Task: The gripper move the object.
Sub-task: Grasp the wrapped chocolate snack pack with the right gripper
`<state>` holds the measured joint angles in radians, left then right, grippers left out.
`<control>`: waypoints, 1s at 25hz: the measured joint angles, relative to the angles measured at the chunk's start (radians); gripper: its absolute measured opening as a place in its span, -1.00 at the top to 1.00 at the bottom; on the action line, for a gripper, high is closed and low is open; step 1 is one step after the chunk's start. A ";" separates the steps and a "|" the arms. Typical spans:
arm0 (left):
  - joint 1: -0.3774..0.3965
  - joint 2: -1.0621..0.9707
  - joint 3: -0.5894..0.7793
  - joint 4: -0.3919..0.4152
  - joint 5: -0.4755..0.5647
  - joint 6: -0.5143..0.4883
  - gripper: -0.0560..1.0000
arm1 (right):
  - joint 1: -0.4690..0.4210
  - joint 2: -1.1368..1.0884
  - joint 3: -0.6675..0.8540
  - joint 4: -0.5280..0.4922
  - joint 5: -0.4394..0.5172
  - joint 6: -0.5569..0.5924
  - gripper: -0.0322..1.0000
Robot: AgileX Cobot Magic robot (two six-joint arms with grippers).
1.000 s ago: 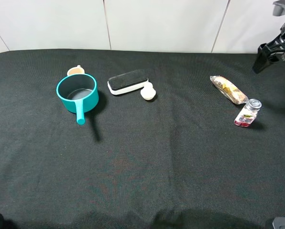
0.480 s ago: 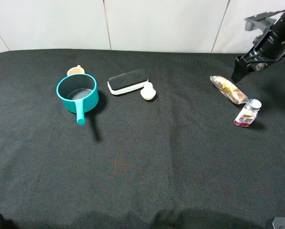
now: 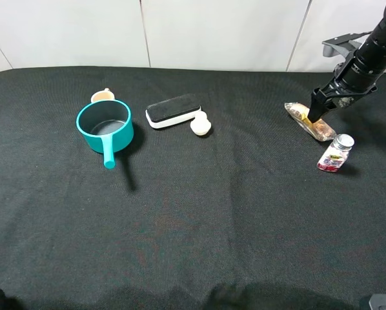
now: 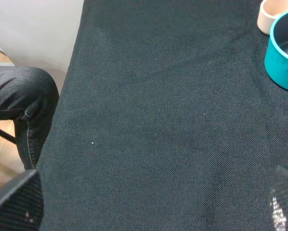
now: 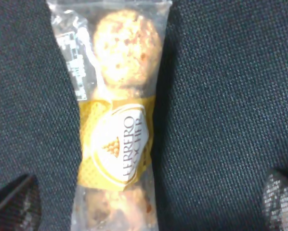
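The object is a clear packet of tan and yellow snack balls lying on the black cloth at the right. In the right wrist view the packet fills the middle, with a yellow label. My right gripper is low over the packet's middle. It is open, with the two fingertips wide apart on either side of the packet. I cannot tell whether they touch it. My left gripper is open and empty over bare cloth near the table's left edge.
A small clear bottle with a silver cap lies just beside the packet's near end. A teal pot, a small cup, a black-and-white eraser and a white lump sit at the back left. A person's leg is beyond the left table edge.
My right arm has swung in from the back right corner, leftward and down, until its open gripper came over the packet. Nothing on the table has moved.
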<state>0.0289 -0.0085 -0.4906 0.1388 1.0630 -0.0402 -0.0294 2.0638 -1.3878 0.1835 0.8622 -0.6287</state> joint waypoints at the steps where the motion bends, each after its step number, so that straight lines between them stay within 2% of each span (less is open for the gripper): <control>1: 0.000 0.000 0.000 0.000 0.000 0.000 -0.98 | 0.000 0.003 0.000 0.000 -0.005 0.000 -0.41; 25: 0.000 0.000 0.000 0.001 0.000 0.000 -0.98 | 0.000 0.063 0.000 0.007 -0.039 -0.007 -0.41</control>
<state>0.0289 -0.0085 -0.4906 0.1397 1.0630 -0.0402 -0.0294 2.1266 -1.3878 0.1909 0.8236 -0.6356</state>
